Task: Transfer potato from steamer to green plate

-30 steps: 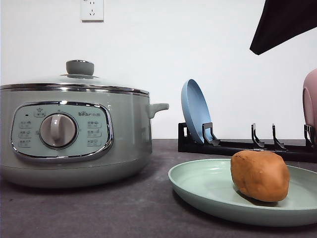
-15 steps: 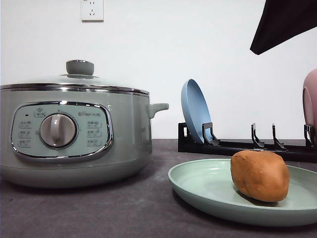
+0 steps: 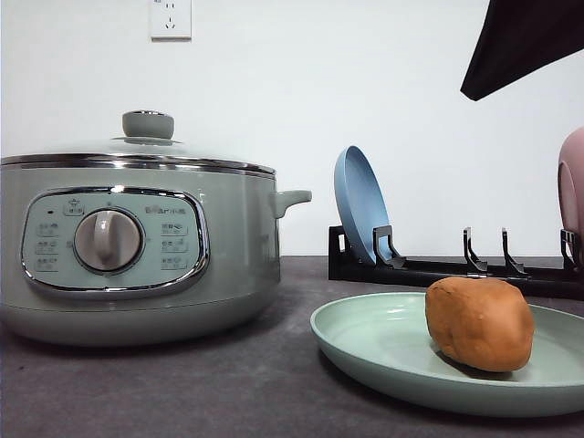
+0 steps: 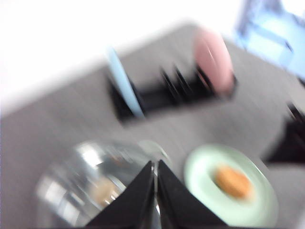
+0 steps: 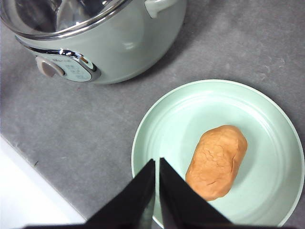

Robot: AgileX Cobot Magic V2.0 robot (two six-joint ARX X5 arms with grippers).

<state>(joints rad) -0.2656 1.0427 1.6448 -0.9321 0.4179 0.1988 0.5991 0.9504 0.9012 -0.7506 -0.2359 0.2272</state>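
The right gripper (image 5: pixel 157 188) hangs above the table with its two dark fingers pressed together, only a thin seam between them, and nothing is held between them. Directly below and just beside its tips lies the green plate (image 5: pixel 171 124), and on that plate, a little off from the fingertips, rests the potato (image 5: pixel 217 161), lying on its side with its orange-brown skin faintly cracked. Further out from this gripper, beyond the near rim of the plate and apart from it, stands the steamer (image 5: pixel 119 43), its chrome-framed panel and grey dial facing away from the plate, one small handle pointing outward. The left gripper (image 4: pixel 156 183) is likewise closed, fingers meeting in a narrow line and empty; its view is heavily blurred. Beneath its tips is the steamer's glass lid (image 4: pixel 90 181), shiny and round, and off to one side lies the green plate with the potato as an orange blur on it. Farther out from this gripper a black dish rack (image 4: pixel 162 98) sits on the grey table (image 4: pixel 57 129), holding a blue plate (image 4: pixel 121 78) upright at one end and a pink plate (image 4: pixel 213 59) at the other. In the front view the steamer stands with its lid on and green knob (image 3: pixel 148 124) on top, the plate with the potato beside it, and the rack behind them against the white wall.
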